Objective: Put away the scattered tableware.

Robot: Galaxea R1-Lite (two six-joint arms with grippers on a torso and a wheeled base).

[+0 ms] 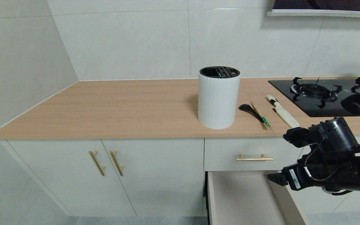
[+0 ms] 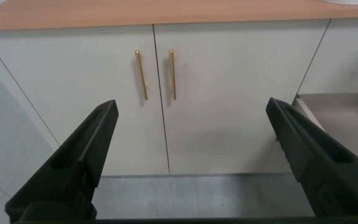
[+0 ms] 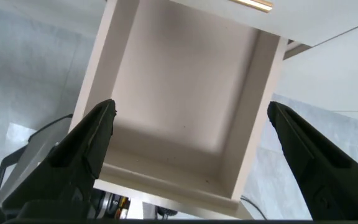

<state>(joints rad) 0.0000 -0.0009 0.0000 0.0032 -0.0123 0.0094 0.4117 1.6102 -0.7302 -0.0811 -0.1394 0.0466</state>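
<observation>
**Tableware on the counter, both grippers spread open**

On the wooden counter [image 1: 120,106], just to the right of the tall white holder [image 1: 219,100]: a black spoon [image 1: 249,110], a pair of chopsticks [image 1: 260,115] close against it, then a pale knife [image 1: 282,113] near the stove [image 1: 320,93]. Below, a drawer [image 1: 242,200] pulled out. Above the drawer, the right gripper [image 1: 282,157], jaws wide apart, holding nothing. In front of the cabinet doors [image 2: 191,93], the left gripper [image 2: 191,162], also spread wide and empty.
</observation>
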